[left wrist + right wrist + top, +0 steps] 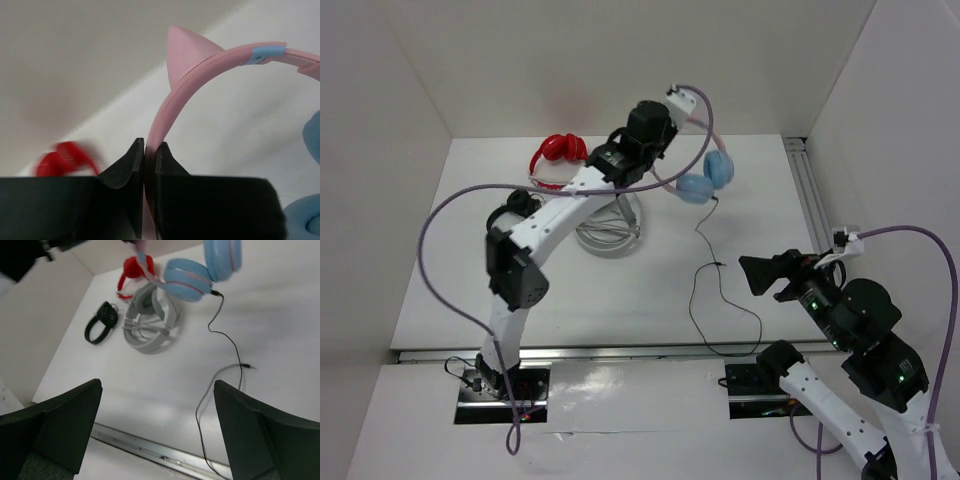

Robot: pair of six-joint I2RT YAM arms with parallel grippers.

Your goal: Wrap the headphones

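Headphones point(696, 188) hung by the headband from the clamped left gripper point(144, 145), near red pair point(558, 150) and grey pair point(139, 332); right gripper point(156, 390) gaped wide.

Looking at a white table point(620, 290). Seeing a red pair point(558, 152) lying by the far edge, left of centre. Finding a grey pair point(610, 235) resting around the middle. Noticing a small black pair point(101, 322), possibly headphones too, lying just left of the grey. Tracing a thin black cable point(692, 298) trailing right of centre toward the near edge, ending close to the metal rail point(620, 353) running along that edge.
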